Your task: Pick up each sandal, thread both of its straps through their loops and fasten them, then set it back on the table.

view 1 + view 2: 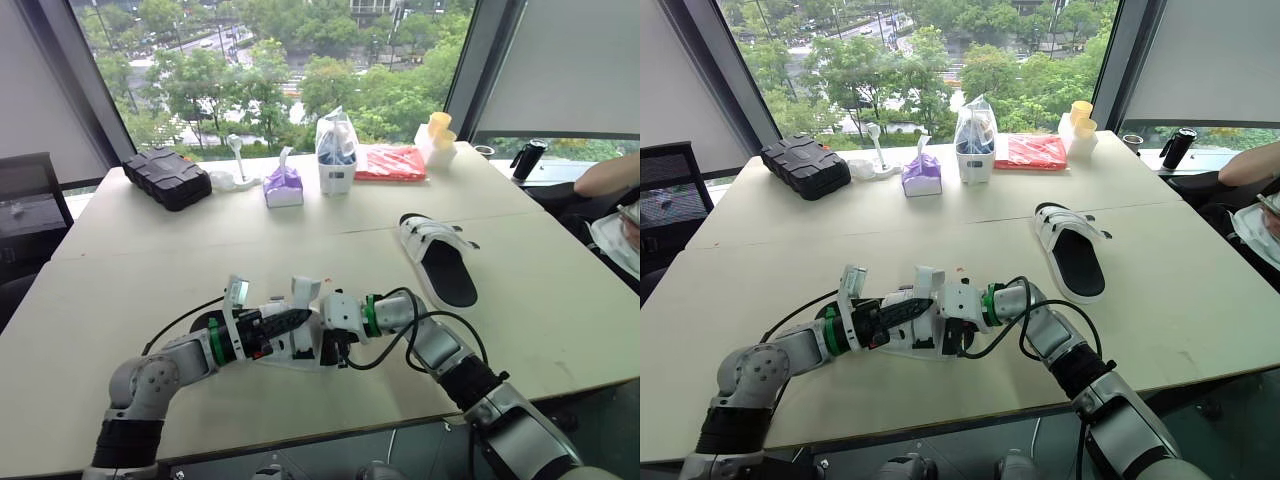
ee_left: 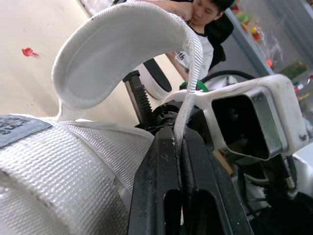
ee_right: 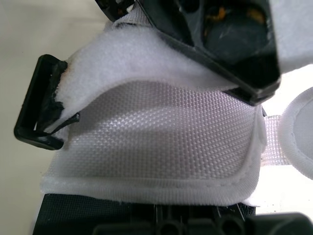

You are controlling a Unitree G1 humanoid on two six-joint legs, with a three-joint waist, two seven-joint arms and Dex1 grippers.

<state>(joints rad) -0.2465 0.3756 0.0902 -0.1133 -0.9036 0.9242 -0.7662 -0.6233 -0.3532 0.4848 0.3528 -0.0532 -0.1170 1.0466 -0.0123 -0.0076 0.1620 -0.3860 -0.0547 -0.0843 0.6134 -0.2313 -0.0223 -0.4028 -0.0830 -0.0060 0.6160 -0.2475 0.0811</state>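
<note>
- Window-side table (image 1: 520, 300); first sandal (image 1: 300, 350) at its near edge between both arms, second sandal (image 1: 440, 262) well apart
- left gripper (image 1: 300, 318) clenched on the strap (image 2: 122, 44) edge, I judge to steer it toward the black loop (image 3: 36, 103)
- right gripper (image 1: 338, 345) against the first sandal, likely bracing; grasp I cannot tell

Looks like an office meeting room high up. Big windows (image 1: 270, 60) look down on treetops (image 1: 330, 80) and a street (image 1: 215, 40), with a roller blind (image 1: 570, 60), a pale surface (image 1: 560, 320) and a black office chair (image 1: 25, 190) alongside.
</note>
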